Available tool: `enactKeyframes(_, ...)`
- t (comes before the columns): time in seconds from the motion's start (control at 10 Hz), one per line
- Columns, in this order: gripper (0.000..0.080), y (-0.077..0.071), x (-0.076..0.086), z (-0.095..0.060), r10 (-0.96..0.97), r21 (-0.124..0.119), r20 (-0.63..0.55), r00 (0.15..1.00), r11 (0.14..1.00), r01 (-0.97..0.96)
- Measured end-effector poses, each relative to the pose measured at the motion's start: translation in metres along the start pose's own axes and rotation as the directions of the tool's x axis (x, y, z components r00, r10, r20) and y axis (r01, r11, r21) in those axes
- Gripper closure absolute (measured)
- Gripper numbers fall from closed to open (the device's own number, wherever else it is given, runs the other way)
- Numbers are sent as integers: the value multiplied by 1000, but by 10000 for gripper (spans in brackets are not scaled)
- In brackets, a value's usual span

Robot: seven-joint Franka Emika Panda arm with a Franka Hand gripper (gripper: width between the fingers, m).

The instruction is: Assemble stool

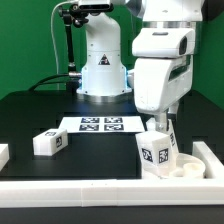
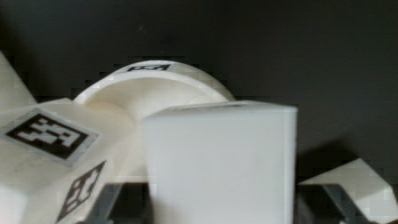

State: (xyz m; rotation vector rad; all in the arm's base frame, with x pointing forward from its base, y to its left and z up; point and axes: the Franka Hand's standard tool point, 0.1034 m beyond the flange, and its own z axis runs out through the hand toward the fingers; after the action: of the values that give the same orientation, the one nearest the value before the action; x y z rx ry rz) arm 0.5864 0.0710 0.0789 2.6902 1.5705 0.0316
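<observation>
Currently the gripper [image 1: 160,127] is down near the bench's front corner on the exterior view's right, fingers pressed onto the top of an upright leg [image 1: 155,151]. The wrist view confirms it: that leg [image 2: 214,160] fills the gap between the fingers, plain face toward the camera.

The seat [image 1: 186,166] lies flat, just beside the held leg and tucked into the same corner against the white rim [image 1: 110,190]. Can't tell whether leg and seat touch. In the wrist view the seat [image 2: 157,92] sits right behind the leg, tag on its edge.

The wrist view also shows a second tagged leg [image 2: 50,135], tilted, close beside the held one.

A loose leg [image 1: 50,142] lies on its side, well apart toward the exterior view's left. The marker board [image 1: 100,124] lies flat mid-bench in front of the arm base [image 1: 103,70].
</observation>
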Motion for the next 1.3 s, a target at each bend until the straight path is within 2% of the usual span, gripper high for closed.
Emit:
enactKeyframes(0.4, 456, 0, 0, 0, 285, 2, -1, 959, 959, -285)
enactKeyframes(0.7, 456, 0, 0, 0, 560, 16, -7, 829, 829, -560)
enactKeyframes(0.8, 456, -1, 1, 0, 652, 21, -6, 758, 758, -652)
enactKeyframes(1.3, 456, -2, 2, 0, 865, 23, 0, 502, 502, -865)
